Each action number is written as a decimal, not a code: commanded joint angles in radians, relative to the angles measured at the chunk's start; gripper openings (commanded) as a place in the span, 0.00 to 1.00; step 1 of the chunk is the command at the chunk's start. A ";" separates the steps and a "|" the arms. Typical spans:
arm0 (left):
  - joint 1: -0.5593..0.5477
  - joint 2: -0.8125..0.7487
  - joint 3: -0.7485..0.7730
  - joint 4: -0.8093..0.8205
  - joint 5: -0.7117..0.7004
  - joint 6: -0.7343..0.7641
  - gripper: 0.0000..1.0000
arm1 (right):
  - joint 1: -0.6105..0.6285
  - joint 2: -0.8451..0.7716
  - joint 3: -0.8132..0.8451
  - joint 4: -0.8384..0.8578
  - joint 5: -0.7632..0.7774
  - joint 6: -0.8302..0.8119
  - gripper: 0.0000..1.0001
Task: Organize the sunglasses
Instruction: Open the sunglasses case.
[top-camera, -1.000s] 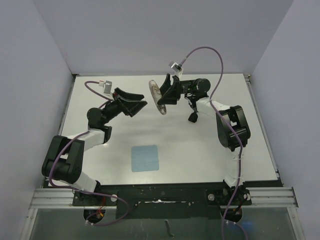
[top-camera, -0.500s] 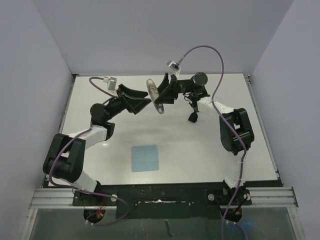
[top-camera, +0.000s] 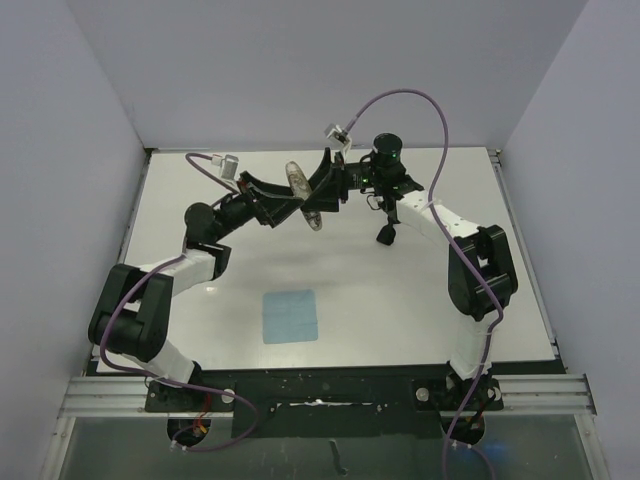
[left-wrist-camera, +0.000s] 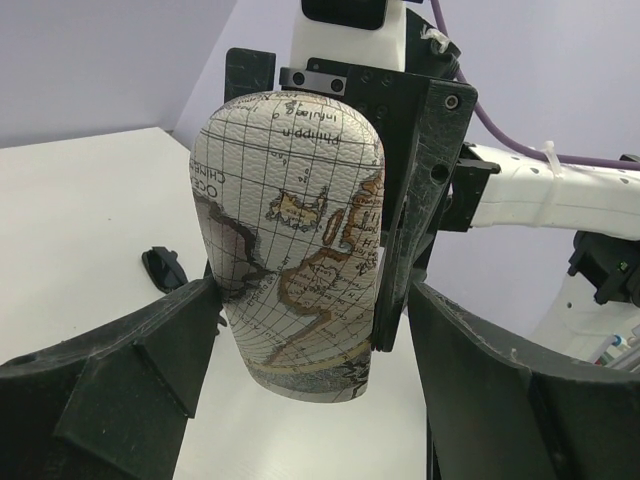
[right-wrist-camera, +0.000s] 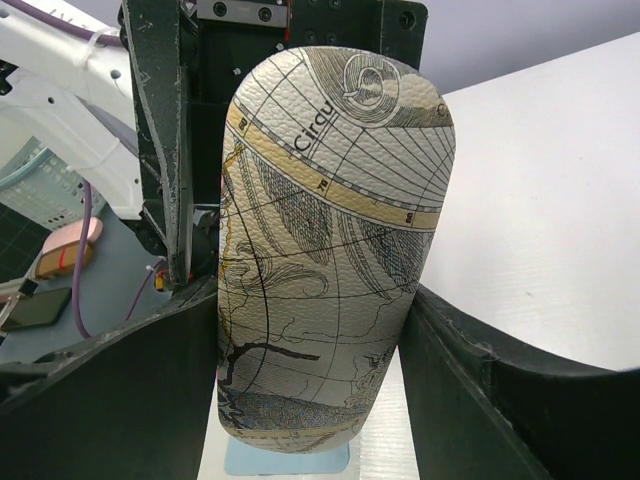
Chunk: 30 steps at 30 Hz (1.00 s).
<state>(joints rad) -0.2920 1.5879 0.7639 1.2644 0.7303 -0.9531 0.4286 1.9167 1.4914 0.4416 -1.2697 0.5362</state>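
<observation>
The sunglasses (top-camera: 385, 235) lie folded on the white table, right of centre; the left wrist view shows the sunglasses (left-wrist-camera: 165, 268) behind the case. The oblong map-printed case (top-camera: 303, 195) hangs closed in the air at the back centre. My right gripper (top-camera: 318, 190) is shut on the case (right-wrist-camera: 330, 180), one finger on each long side. My left gripper (top-camera: 293, 203) stands open from the left, its jaws straddling the case's (left-wrist-camera: 290, 200) lower end. The right gripper (right-wrist-camera: 310, 320) and left gripper (left-wrist-camera: 315, 300) face each other.
A light blue square cloth (top-camera: 290, 315) lies flat on the table (top-camera: 420, 310) near the front centre, also seen as the cloth (right-wrist-camera: 285, 460) below the case. Grey walls close the table at the back and both sides.
My right gripper has carried the case leftward. My left gripper has moved right, so its open jaws now stand around the case.
</observation>
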 joint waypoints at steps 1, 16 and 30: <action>0.000 -0.007 0.060 0.030 -0.004 0.011 0.75 | 0.011 -0.048 0.038 -0.059 0.038 -0.067 0.00; 0.011 0.050 0.078 0.112 0.029 -0.033 0.69 | 0.017 -0.063 0.041 -0.104 0.040 -0.107 0.00; 0.009 0.072 0.072 0.151 0.047 -0.074 0.64 | 0.027 -0.072 0.062 -0.148 0.047 -0.138 0.01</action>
<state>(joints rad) -0.2798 1.6669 0.7918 1.3209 0.7452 -1.0073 0.4488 1.9144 1.5036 0.2836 -1.2369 0.4145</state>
